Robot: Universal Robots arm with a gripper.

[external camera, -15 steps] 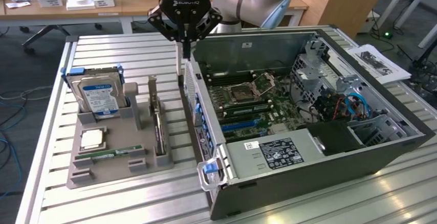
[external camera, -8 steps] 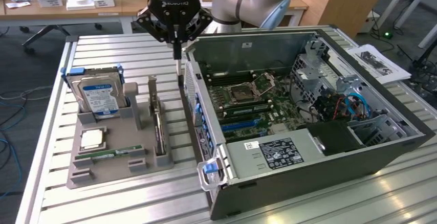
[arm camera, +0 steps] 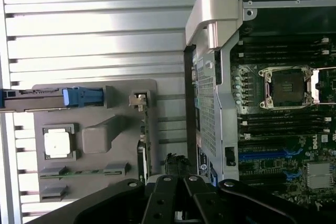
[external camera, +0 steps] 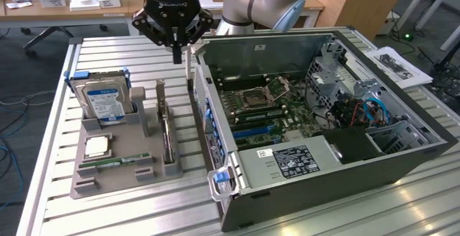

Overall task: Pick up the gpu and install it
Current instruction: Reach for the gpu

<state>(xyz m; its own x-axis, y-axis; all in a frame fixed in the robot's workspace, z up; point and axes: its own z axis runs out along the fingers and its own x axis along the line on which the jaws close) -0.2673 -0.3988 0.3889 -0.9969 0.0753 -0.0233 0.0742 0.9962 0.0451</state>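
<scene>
The gpu [external camera: 167,131] stands on its long edge in a slot of the grey holder [external camera: 118,179], a thin dark card with a pale metal bracket end [arm camera: 139,99]. My gripper [external camera: 176,57] hangs above the far end of that card, close to the open computer case [external camera: 302,187], and touches nothing. Its fingers are shut together and hold nothing. In the wrist view the gripper [arm camera: 176,174] sits over the gap between holder and case, with the gpu [arm camera: 140,153] seen edge-on just beside it. The motherboard [external camera: 277,109] lies exposed, with blue slots [external camera: 251,132].
The silver hard drive with a blue label [external camera: 104,101] stands in the holder, beside a processor chip [external camera: 97,147] and a green memory stick [external camera: 115,161]. Everything rests on a slatted metal table [external camera: 122,214]. Papers [external camera: 399,66] lie at the exterior view's right; desks stand behind.
</scene>
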